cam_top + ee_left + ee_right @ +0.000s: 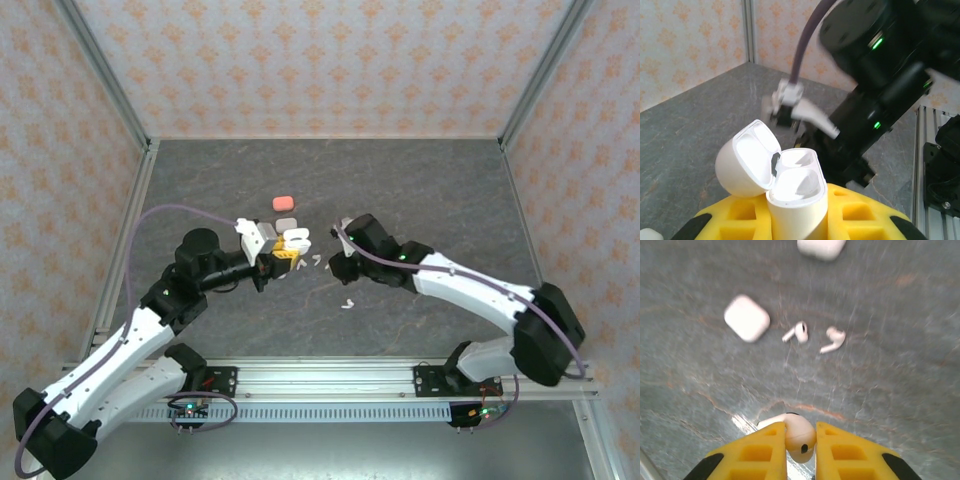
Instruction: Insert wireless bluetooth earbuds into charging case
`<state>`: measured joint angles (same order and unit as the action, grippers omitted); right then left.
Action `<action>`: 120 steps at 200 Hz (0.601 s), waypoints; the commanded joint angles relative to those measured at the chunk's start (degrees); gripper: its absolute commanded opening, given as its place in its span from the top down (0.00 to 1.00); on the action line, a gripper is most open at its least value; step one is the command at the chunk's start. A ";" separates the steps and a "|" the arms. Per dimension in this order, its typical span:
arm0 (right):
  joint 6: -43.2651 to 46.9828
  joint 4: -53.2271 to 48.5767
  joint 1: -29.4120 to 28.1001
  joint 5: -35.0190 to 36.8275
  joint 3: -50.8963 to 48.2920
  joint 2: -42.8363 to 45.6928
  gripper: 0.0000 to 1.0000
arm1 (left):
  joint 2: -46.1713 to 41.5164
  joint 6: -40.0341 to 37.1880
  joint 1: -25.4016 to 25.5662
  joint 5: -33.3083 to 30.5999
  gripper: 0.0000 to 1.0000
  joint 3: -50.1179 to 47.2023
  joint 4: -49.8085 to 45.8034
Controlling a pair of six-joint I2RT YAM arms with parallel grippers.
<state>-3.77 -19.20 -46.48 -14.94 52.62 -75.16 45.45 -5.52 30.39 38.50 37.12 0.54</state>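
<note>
Your right jaws are pinched shut on a white earbud (800,436). Its rounded head sits between the yellow fingers (765,455), well above the grey counter (890,390). Your left jaws are closed narrow around the base of an open white charging case (795,200). That case stands upright, with its lid (747,160) flipped back to the left and both wells facing the camera.

In the right wrist view, a closed white case (746,317) lies flat on the counter ahead of the jaws. Just to its right are two loose white earbuds (797,332) (834,339), side by side but not touching. A white rounded body (821,247) is cut off at the top edge. It is probably another case, though the blur there keeps you from being sure.

From above, the two arms meet near the middle of the counter. A pink case (283,203) lies farther back, and another earbud (347,303) lies on the near side of the right arm.
</note>
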 commanded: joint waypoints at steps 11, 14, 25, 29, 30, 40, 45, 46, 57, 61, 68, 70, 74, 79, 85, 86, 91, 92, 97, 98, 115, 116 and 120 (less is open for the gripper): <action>4.16 -0.15 -0.28 6.13 2.57 7.03 0.83 | 1.84 1.84 0.63 1.05 1.00 0.22 5.70; 4.57 -0.14 -0.28 6.35 2.86 8.34 0.83 | 2.10 1.91 0.63 1.19 1.00 0.32 5.75; 5.75 0.09 -0.28 6.49 3.89 10.49 0.83 | 2.91 1.99 0.63 1.52 1.00 0.64 6.10; 6.06 0.27 -0.36 6.39 4.24 11.10 0.83 | 3.16 1.95 0.63 1.65 1.00 0.71 6.20; 6.14 0.29 -0.36 6.36 4.33 11.22 0.83 | 3.20 1.93 0.63 1.70 1.00 0.73 6.22; 7.07 0.80 -0.41 6.02 5.12 12.31 0.83 | 3.80 2.11 0.58 2.07 1.00 0.92 6.49; 7.46 0.99 -0.45 5.86 5.54 12.75 0.83 | 4.06 2.14 0.60 2.22 1.00 1.04 6.56; 7.51 1.04 -0.45 5.78 5.64 12.84 0.83 | 4.09 2.16 0.62 2.25 1.00 1.07 6.62; 8.02 1.71 -0.53 5.30 6.41 13.57 0.83 | 4.48 2.24 0.57 2.37 1.00 1.19 6.58; 8.28 2.04 -0.59 4.91 6.63 13.78 0.83 | 4.55 2.20 0.63 2.41 1.00 1.20 6.73; 8.71 2.46 -0.78 4.56 7.02 14.02 0.83 | 4.64 2.18 0.63 2.49 1.00 1.19 6.83; 8.78 2.60 -0.87 4.48 7.09 14.06 0.83 | 4.71 2.22 0.63 2.47 1.00 1.15 6.89; 9.04 2.93 -0.99 4.35 7.34 14.15 0.83 | 4.73 2.22 0.63 2.58 1.00 1.11 6.97; 9.33 3.39 -1.27 4.10 7.47 14.24 0.83 | 4.82 2.21 0.60 2.64 1.00 1.02 7.08; 9.80 3.89 -1.70 3.96 7.70 14.16 0.83 | 4.91 2.31 0.63 2.77 1.00 1.02 7.29; 9.90 3.94 -1.78 3.95 7.73 14.16 0.83 | 4.91 2.33 0.59 2.75 1.00 0.93 7.29; 10.33 4.22 -2.22 4.16 7.91 14.03 0.83 | 4.98 2.32 0.61 2.77 1.00 0.93 7.44; 10.43 4.33 -2.31 4.19 7.92 14.01 0.83 | 4.99 2.34 0.58 2.74 1.00 0.93 7.45; 10.89 4.69 -2.81 4.30 7.95 13.95 0.83 | 5.06 2.29 0.61 2.81 1.00 0.93 7.54; 11.02 4.74 -2.91 4.30 8.03 13.92 0.83 | 5.07 2.32 0.62 2.85 1.00 0.89 7.50; 12.60 5.64 -4.56 4.88 8.50 13.24 0.83 | 5.39 2.33 0.63 3.11 1.00 1.06 7.55; 12.76 5.70 -4.62 4.90 8.53 13.17 0.83 | 5.41 2.34 0.63 3.09 1.00 1.04 7.55; 13.09 5.79 -4.96 5.12 8.63 13.02 0.83 | 5.48 2.30 0.62 3.15 1.00 1.10 7.53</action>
<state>5.85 -16.14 -49.52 -10.83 59.07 -61.58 50.52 -3.88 30.39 40.05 37.12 5.02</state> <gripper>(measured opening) 0.169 0.206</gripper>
